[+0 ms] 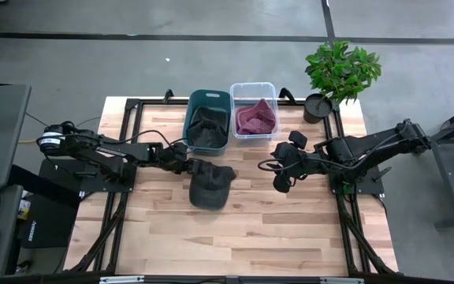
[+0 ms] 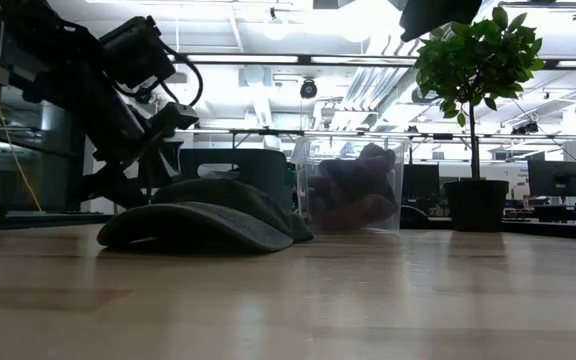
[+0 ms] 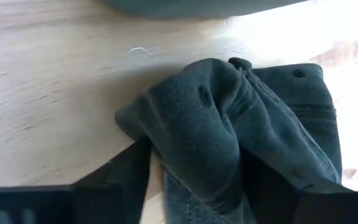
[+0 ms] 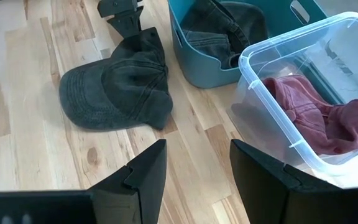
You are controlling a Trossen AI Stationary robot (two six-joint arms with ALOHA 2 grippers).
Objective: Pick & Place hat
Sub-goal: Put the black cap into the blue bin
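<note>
Gripping is the step in hand: the left gripper (image 1: pixel 186 165) sits at the crown end of a dark grey cap (image 1: pixel 210 186) lying on the table, and the left wrist view shows bunched cap fabric between its two dark fingers (image 3: pixel 120 180). The fingers bracket the cloth, but whether they have truly clamped it cannot be told. The cap rests brim-down near the table's centre, its brim pointing toward 6 o'clock in the overhead view.

Just beyond it, at 12 o'clock, stands a teal bin (image 1: pixel 208 98) already holding a dark cap; beside that, at about 1 o'clock, a clear plastic bin (image 1: pixel 252 87) holds a maroon cap (image 1: pixel 255 117). The next move probably calls for a firm pinch, a lift clear of the wood, then a short carry to the teal bin, which seems the matching home.

The right gripper (image 1: pixel 280 177) waits at 3 o'clock, fingers parted and empty.

The pale wooden tabletop (image 1: pixel 290 229) has a black frame, with a potted plant (image 1: pixel 339 69) at its far right corner. Behind is a bright open workspace with ceiling lights.
</note>
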